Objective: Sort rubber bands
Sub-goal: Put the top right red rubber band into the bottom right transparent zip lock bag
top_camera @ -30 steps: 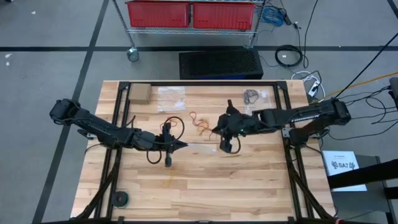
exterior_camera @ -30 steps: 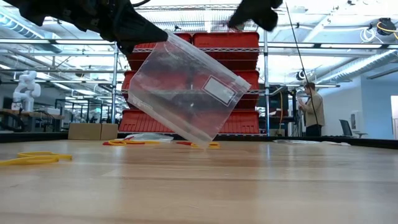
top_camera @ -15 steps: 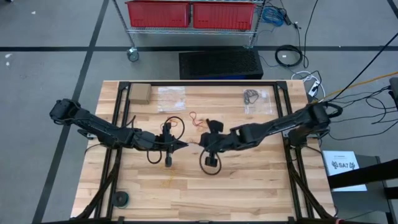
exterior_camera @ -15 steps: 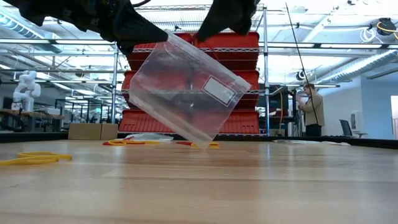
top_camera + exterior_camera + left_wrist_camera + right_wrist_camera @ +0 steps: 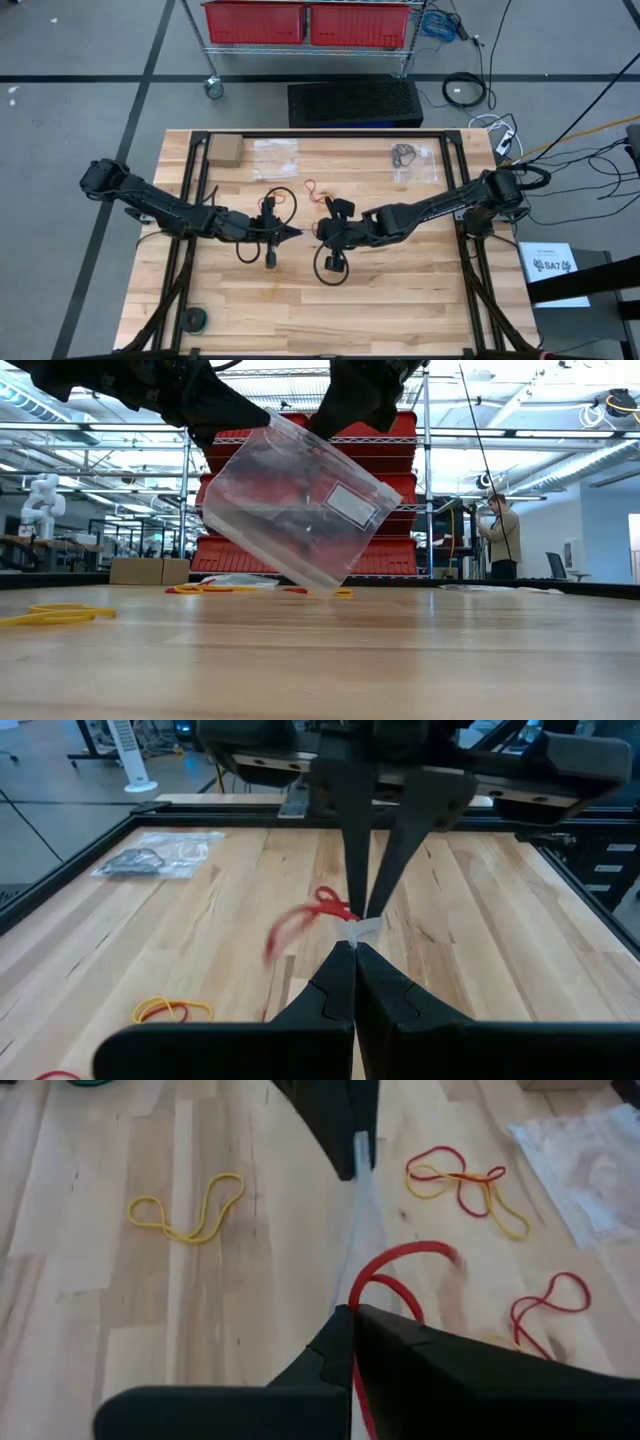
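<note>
Clear bag [image 5: 300, 510] hangs tilted above table [image 5: 400, 660], pinched by left gripper [image 5: 292, 234]; contents unclear. Right gripper [image 5: 322, 231] clamps a red band [image 5: 395, 1275] at the bag's mouth. Rubber bands [image 5: 322, 200] lie loose at 12 o'clock beyond.

The desk [image 5: 330, 310] is pale planked wood, smooth with a soft sheen. The zip bag [image 5: 300, 510] is clear, glossy plastic film with a white label. The rubber bands [image 5: 185, 1210] look matt and elastic. Both claws, left claw [image 5: 353, 948] and right claw [image 5: 352, 1312], are matt black plastic.
</note>
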### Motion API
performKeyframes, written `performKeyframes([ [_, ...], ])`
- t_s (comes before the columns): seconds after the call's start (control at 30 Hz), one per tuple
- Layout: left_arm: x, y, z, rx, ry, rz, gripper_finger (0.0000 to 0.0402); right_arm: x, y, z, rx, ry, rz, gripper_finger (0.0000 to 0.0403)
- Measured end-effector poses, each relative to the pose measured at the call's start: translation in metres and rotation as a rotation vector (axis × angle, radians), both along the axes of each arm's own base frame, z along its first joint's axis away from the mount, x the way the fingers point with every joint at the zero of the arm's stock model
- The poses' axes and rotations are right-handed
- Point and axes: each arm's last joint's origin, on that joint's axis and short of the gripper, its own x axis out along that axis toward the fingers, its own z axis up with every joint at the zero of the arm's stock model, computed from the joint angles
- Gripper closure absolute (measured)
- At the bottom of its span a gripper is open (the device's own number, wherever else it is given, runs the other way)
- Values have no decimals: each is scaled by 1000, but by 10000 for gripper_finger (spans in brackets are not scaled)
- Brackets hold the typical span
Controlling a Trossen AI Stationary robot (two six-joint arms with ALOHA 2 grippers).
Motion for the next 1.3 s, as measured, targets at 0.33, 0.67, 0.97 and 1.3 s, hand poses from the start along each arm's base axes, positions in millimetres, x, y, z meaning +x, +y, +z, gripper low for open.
performKeyframes([
  [0.33,0,0,1,-2,-6,0,402,3,-9,-4,53,25,-13,374],
  [0.67,0,0,1,-2,-6,0,402,9,-24,-22,113,102,-28,267],
  [0.97,0,0,1,-2,-5,0,402,6,-27,-13,117,80,-33,245],
  [1.3,0,0,0,0,0,0,402,-9,-29,3,97,108,-27,394],
])
